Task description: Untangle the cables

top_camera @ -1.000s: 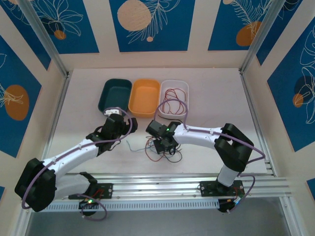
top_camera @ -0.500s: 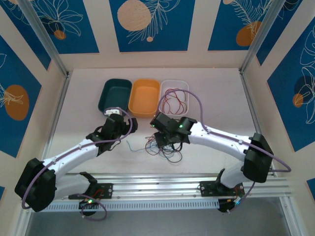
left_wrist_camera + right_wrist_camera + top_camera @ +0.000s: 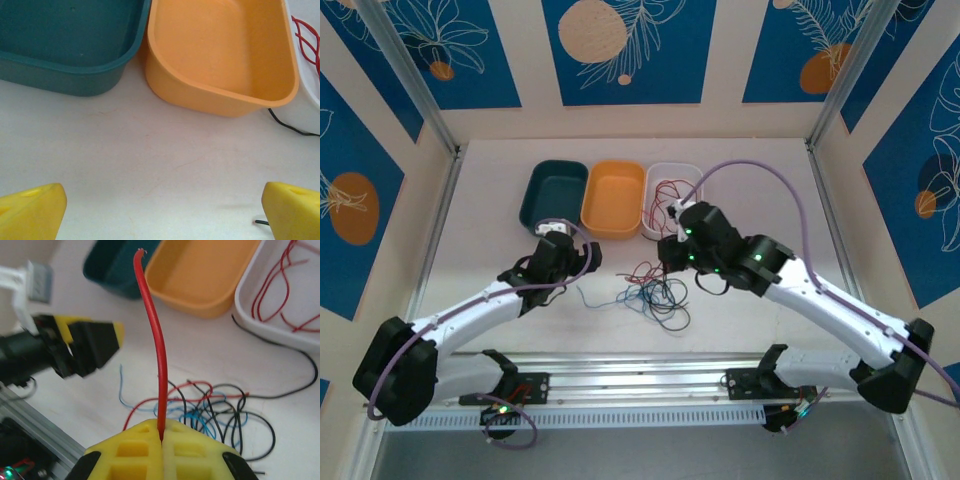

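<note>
Since a second ago our right gripper [image 3: 161, 440] has swung toward the white tray [image 3: 665, 166], clamped on one red cable [image 3: 154, 340]; the other cables [image 3: 655, 295] lie heaped mid-table, and our left gripper [image 3: 162, 212] hovers spread wide, empty. Next, we judge: lower the strand into that tray, release

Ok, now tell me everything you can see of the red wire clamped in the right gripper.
The red wire is a thin, smooth, plastic-coated strand. The right gripper is shut on it, its yellow fingers pinching it between them. The free length stands out past the fingertips in a gentle bend and ends in a cut tip. That length touches nothing else; the rest is hidden behind the fingers.
</note>
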`<state>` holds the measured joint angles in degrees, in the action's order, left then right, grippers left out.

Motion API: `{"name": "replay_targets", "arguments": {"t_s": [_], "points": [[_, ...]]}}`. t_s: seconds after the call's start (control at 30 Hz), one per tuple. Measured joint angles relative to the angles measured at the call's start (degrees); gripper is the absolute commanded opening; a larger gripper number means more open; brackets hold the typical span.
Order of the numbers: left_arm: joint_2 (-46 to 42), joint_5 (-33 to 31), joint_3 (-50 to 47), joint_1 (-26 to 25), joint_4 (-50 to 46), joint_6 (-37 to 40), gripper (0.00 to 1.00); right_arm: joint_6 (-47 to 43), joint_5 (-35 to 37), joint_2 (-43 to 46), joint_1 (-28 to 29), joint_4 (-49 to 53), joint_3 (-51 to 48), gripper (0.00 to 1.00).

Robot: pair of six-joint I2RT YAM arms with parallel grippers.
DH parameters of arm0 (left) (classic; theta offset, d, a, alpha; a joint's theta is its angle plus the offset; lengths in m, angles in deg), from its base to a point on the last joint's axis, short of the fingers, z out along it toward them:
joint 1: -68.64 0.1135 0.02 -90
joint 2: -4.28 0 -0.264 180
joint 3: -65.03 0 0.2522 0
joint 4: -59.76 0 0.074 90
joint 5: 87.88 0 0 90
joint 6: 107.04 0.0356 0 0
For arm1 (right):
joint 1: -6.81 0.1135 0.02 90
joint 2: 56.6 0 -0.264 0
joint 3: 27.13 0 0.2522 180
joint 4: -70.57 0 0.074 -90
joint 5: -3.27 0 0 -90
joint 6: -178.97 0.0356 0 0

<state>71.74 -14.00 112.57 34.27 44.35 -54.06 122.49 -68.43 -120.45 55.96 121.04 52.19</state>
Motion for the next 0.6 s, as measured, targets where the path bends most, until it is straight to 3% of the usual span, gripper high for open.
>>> {"name": "replay_targets", "arguments": {"t_s": [0.2,0.6], "points": [[0.39,0.31,0.02,0.0,0.52,0.02,1.0,-0.28,-1.62,4.13,-2.84,-4.2,-0.44,0.0],[3.06,2.47,0.13,0.0,0.83,0.0,1.0,-4.13,-5.33,2.51,-3.43,-6.49,5.75,0.0]]}}
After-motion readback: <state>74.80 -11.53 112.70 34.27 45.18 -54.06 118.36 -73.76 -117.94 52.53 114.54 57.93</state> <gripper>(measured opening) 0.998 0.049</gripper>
